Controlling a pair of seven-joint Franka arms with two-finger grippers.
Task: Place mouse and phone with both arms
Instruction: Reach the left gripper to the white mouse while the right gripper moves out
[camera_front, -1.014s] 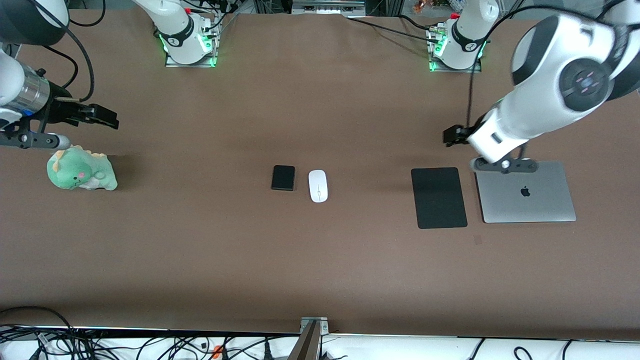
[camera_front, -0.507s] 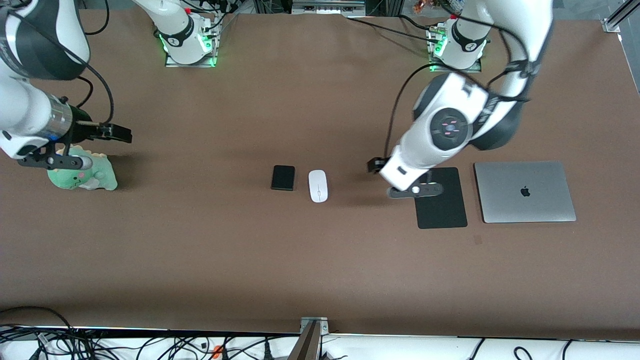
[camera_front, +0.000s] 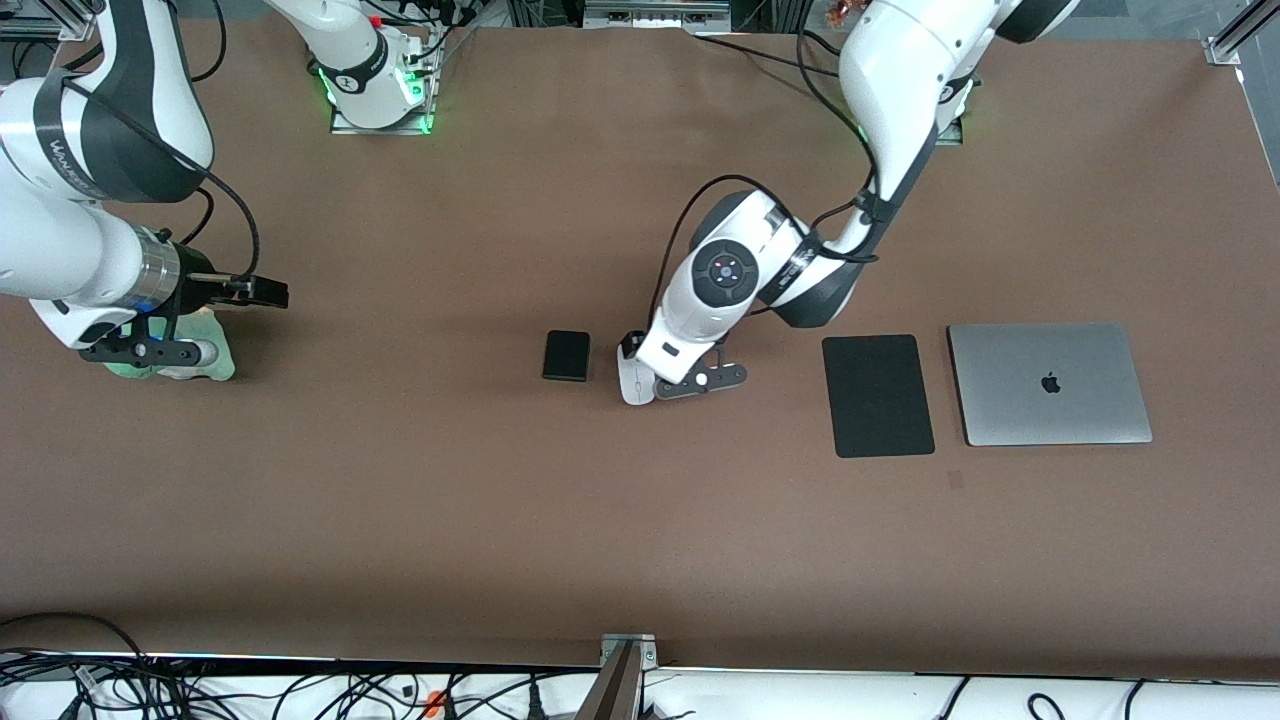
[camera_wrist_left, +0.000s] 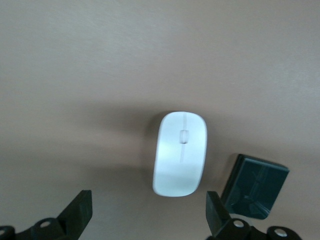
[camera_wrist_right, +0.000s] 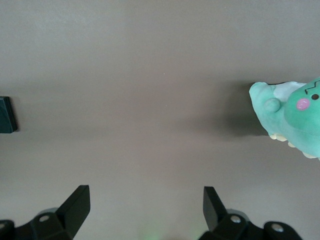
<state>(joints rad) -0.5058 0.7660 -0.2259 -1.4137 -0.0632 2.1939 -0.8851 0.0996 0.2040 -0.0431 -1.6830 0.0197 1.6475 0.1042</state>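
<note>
Left wrist view — mouse (camera_wrist_left: 180, 153) on the brown surface (camera_front: 400, 480), phone (camera_wrist_left: 255, 186) just beside it, toward the right arm's end. Left tool (camera_wrist_left: 147, 212) over the mouse, fingers spread. Right tool (camera_wrist_right: 145, 210) spread over bare surface near the plush dinosaur (camera_wrist_right: 292, 117). Risk — a finger may nudge the phone. Writing: Apple logo on laptop (camera_front: 1050, 383).
</note>
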